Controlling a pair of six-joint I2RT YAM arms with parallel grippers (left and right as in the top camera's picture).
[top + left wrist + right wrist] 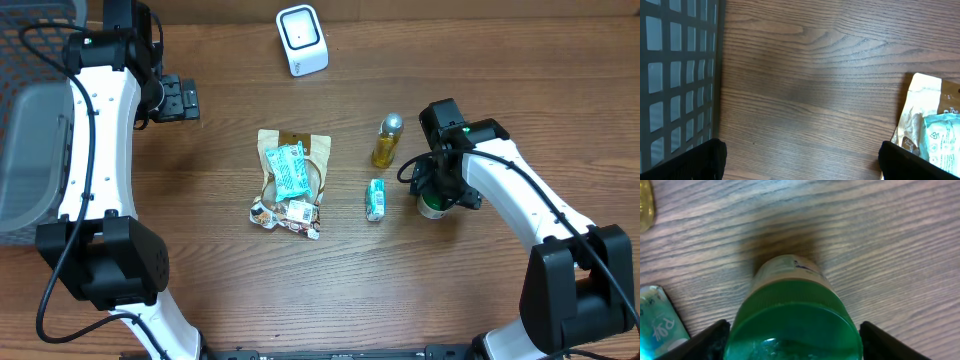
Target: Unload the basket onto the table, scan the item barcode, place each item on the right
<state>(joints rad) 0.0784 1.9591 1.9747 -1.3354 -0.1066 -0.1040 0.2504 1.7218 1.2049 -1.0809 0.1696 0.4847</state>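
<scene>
While around green-lid jar (790, 280), R claw (796, 345) near yellow bottle (386, 142), teal packet (375, 199).

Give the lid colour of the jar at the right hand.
Green lid, shown best in the right wrist view.

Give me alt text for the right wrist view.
A green-lidded jar stands on the wood table between the fingers. A teal packet lies lower left; a yellow bottle peeks in top left.
</scene>
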